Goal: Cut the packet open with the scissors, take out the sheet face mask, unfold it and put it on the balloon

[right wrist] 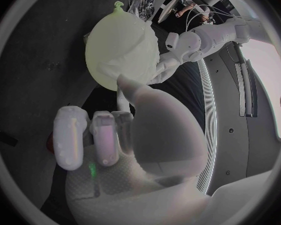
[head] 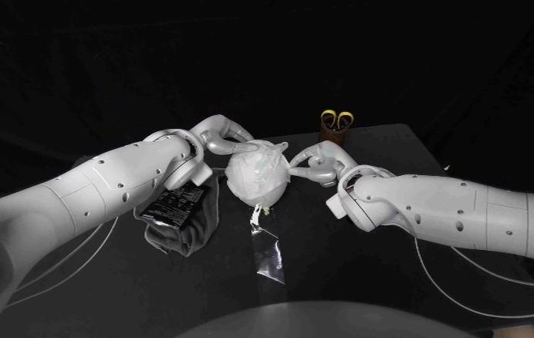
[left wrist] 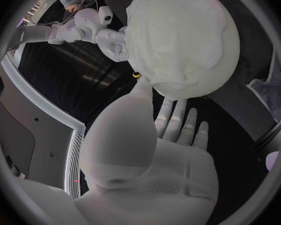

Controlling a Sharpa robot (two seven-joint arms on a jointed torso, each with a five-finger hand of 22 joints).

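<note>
The balloon [head: 258,174] stands at the table's middle with the white sheet mask [head: 265,162] draped over it. It also fills much of the left wrist view, balloon [left wrist: 181,40], and looks pale green in the right wrist view, balloon [right wrist: 120,47]. My left hand [head: 223,137] touches its upper left side with the thumb, fingers [left wrist: 178,120] straight and apart. My right hand [head: 317,162] is at its right side, pinching the mask's edge, its other fingers [right wrist: 93,135] curled. The yellow-handled scissors [head: 336,119] stand in a brown holder behind.
The black packet [head: 175,203] lies on a dark cloth [head: 191,234] left of the balloon, under my left forearm. A clear strip [head: 267,255] lies on the table in front of the balloon. The table's right edge [head: 428,149] runs behind my right arm.
</note>
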